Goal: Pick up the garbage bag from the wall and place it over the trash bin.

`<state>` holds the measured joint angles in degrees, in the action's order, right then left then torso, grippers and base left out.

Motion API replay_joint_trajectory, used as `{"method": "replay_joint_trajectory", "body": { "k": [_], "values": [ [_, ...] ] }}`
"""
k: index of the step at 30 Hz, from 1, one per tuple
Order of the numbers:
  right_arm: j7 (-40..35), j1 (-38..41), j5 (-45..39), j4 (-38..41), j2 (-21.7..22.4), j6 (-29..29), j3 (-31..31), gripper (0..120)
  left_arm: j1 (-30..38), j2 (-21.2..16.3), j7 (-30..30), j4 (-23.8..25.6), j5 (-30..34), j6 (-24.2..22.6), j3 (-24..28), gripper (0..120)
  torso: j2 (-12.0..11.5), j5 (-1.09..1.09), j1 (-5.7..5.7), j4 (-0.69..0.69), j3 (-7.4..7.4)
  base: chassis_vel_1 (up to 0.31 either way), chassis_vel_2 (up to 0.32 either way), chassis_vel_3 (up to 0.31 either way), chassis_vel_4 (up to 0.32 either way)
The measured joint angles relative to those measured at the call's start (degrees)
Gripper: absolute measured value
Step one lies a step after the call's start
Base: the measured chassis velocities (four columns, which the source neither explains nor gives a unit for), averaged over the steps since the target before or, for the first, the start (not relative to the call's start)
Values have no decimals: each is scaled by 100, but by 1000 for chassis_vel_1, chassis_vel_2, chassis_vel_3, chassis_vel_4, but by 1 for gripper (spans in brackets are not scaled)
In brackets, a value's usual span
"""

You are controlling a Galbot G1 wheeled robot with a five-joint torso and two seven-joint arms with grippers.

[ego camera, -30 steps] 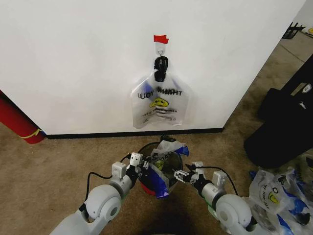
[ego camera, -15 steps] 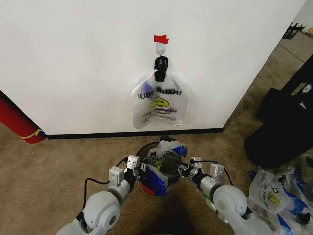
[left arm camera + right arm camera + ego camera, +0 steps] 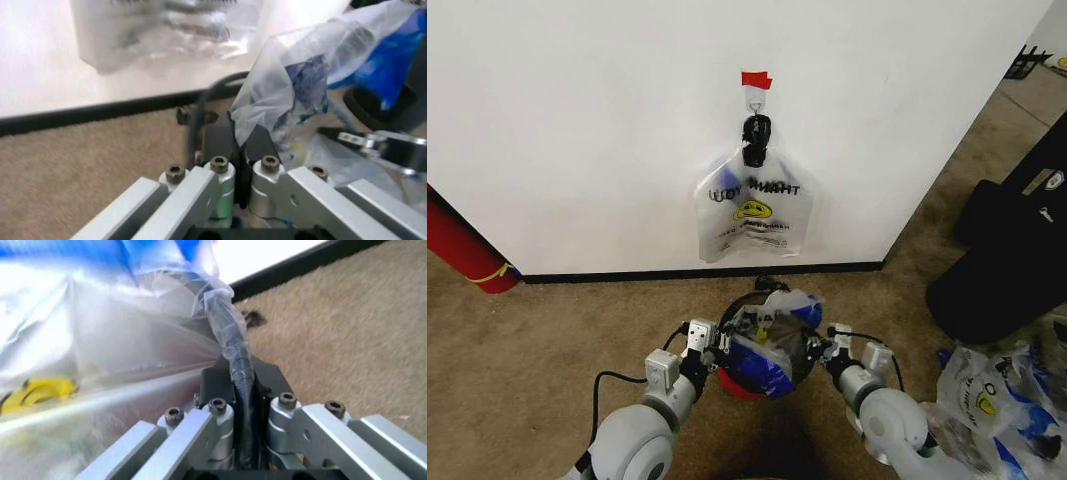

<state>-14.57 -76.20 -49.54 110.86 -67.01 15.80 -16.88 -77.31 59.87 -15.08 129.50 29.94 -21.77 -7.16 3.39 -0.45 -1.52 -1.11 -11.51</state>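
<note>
Grips garbage bag [image 3: 772, 335] between left claw [image 3: 717, 343] and right claw [image 3: 819, 349], both clamped, stretched across trash bin [image 3: 739, 385] rim.

The garbage bag [image 3: 772, 335] is thin crinkly plastic film, see-through with glossy blue patches, draped over the trash bin [image 3: 739, 382], which is black wire with a smooth red base. Just above the bin on the wall [image 3: 577, 130], matt white paint, hangs a whitish bag [image 3: 754, 212] of shinier wrinkled plastic. Both the left gripper [image 3: 241, 150] and right gripper [image 3: 235, 385] are brushed silvery metal with matt black pads. The carpet [image 3: 537, 340] around the bin looks rough and fuzzy.
</note>
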Motion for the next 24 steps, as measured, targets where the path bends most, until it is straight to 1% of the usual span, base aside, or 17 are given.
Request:
{"method": "replay_joint_trajectory", "body": {
  "k": [4,6,8,10,11,13,15,16,18,20,21,22,24],
  "values": [
    [112,-56,-28,32,12,-147,-194,0,-2,-16,-122,-49,-83,21,-50,0,0,1,0,0,0,0,0,0,0],
    [161,-77,-30,75,32,-208,-314,0,-1,-25,-227,-144,-145,23,-69,0,0,0,0,0,0,0,0,0,0],
    [205,-85,-76,153,84,-216,-467,0,34,-23,-361,-384,-229,22,-84,0,0,-1,0,0,0,0,0,0,0],
    [218,-84,-77,163,93,-215,-487,0,49,-19,-385,-437,-239,22,-84,0,0,-1,0,0,0,0,0,0,0],
    [283,-76,-53,183,115,-213,-537,0,85,-5,-430,-557,-243,45,-81,0,0,-1,0,0,0,0,0,0,0],
    [334,-68,24,192,120,-211,-547,0,101,-9,-427,-609,-234,161,-71,0,0,-1,0,0,0,0,0,0,0],
    [383,-53,169,190,115,-216,-532,0,94,-38,-338,-612,-236,309,-65,0,0,-1,0,0,0,0,0,0,0],
    [457,-35,366,159,100,-251,-505,0,73,-81,-195,-601,-291,489,-62,4,0,-1,0,0,0,0,0,0,0],
    [485,-28,432,144,94,-271,-496,0,64,-96,-141,-598,-327,550,-63,6,0,-1,0,0,0,0,0,0,0],
    [749,15,914,14,62,-537,-447,0,18,-206,532,-648,-860,1089,-142,18,0,0,0,0,0,0,0,0,0],
    [816,23,1020,-15,60,-604,-445,0,16,-230,662,-684,-993,1208,-171,19,0,0,0,0,0,0,0,0,0],
    [1003,45,1313,-109,60,-814,-447,0,20,-290,942,-777,-1331,1511,-260,26,0,-1,0,0,0,0,0,0,0],
    [1031,47,1355,-123,62,-846,-447,0,24,-303,1005,-801,-1408,1588,-284,27,0,-1,0,0,0,0,0,0,0]
  ]
}}
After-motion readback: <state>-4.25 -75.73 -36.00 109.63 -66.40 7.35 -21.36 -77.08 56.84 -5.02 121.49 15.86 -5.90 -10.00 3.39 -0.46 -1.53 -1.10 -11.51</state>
